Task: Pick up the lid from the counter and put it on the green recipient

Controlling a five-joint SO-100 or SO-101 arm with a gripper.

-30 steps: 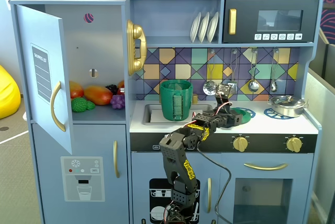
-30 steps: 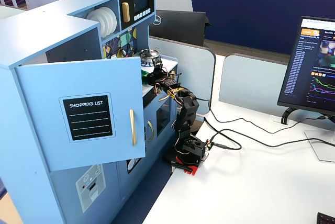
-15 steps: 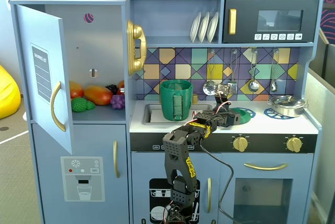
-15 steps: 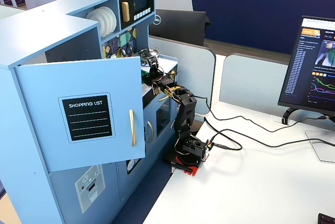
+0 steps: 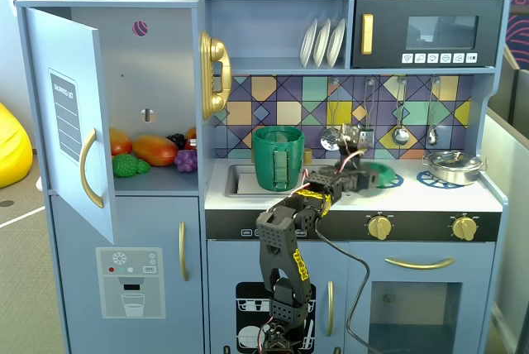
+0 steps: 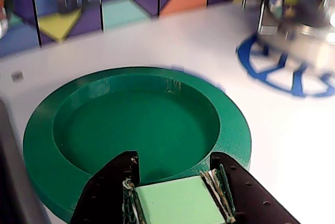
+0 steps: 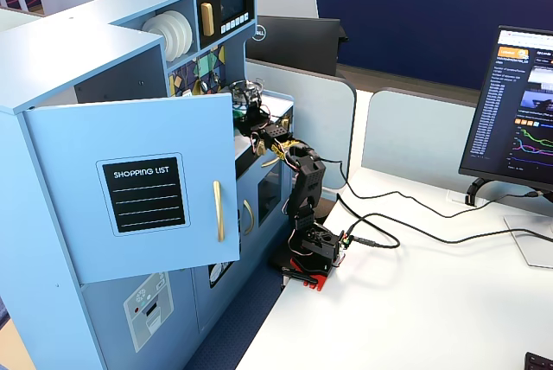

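Note:
The lid (image 6: 136,119) is a dark-green round disc with a sunken middle, lying by the left burner on the white counter (image 6: 293,140). In a fixed view it shows as a green edge (image 5: 383,174) right of the gripper. My gripper (image 6: 175,160) has its black jaws closed on a light-green square block (image 6: 175,200) at the lid's near side, which looks like its handle. I cannot tell whether the lid is off the counter. The green recipient (image 5: 278,158), a tall dark-green pot with a ribbed strap handle, stands open at the sink, left of my gripper (image 5: 361,179).
A shiny silver pot (image 5: 452,165) sits on the right blue burner ring (image 6: 282,72), close to the lid. Ladles and utensils (image 5: 400,135) hang on the tiled back wall. The fridge door (image 5: 70,122) stands open at the left. The arm base (image 7: 311,249) stands on a white desk.

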